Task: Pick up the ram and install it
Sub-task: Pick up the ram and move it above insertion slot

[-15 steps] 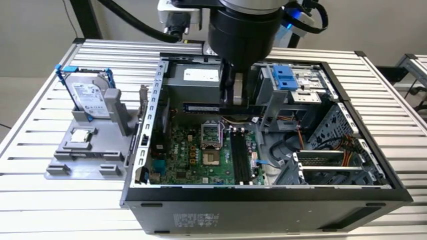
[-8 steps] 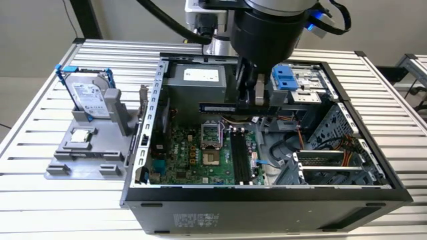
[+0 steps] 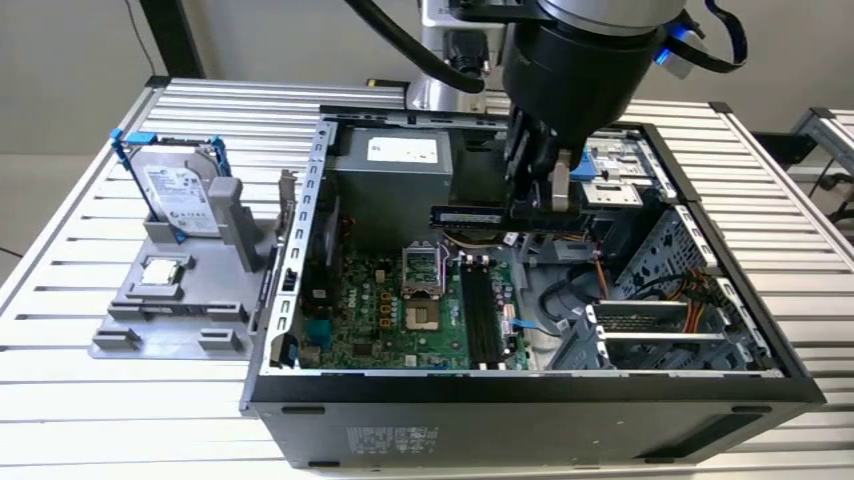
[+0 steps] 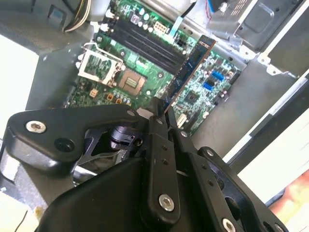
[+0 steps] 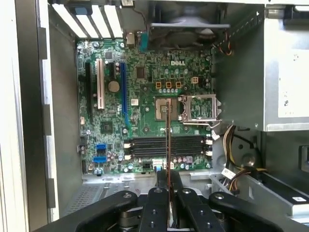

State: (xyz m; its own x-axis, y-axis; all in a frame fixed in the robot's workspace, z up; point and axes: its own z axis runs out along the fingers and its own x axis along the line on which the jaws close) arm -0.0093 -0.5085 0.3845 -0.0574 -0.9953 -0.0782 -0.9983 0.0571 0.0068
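The step in hand is the carrying of the ram [image 3: 467, 214] to its place; the picking up looks done, the installing not yet. The gripper [image 3: 534, 212] hangs over the motherboard [image 3: 400, 310] inside the open computer case [image 3: 534, 400], and its two fingers [image 4: 155, 126] are pressed together on one end of the ram, so the stick is clamped and stands out sideways from them. The ram is in the air above the motherboard, apart from it and touching nothing else; it is over the area near the processor socket [image 3: 418, 275] and the far end of the black memory slots [image 3: 483, 310]. In the second wrist view the stick seems to lie across the slots, not along them; in the first wrist view it shows edge-on as a thin line crossing them. The slots look unoccupied, with white latches at their ends. My judgement: to seat the ram, its long edge should come parallel to one slot and directly over it, then go straight down with even pressure; a tilted entry could jam it. The hard drive [image 3: 174, 190] and the processor chip [image 3: 160, 270] rest on a grey holder [image 3: 120, 335] outside the case, well apart from the motherboard.
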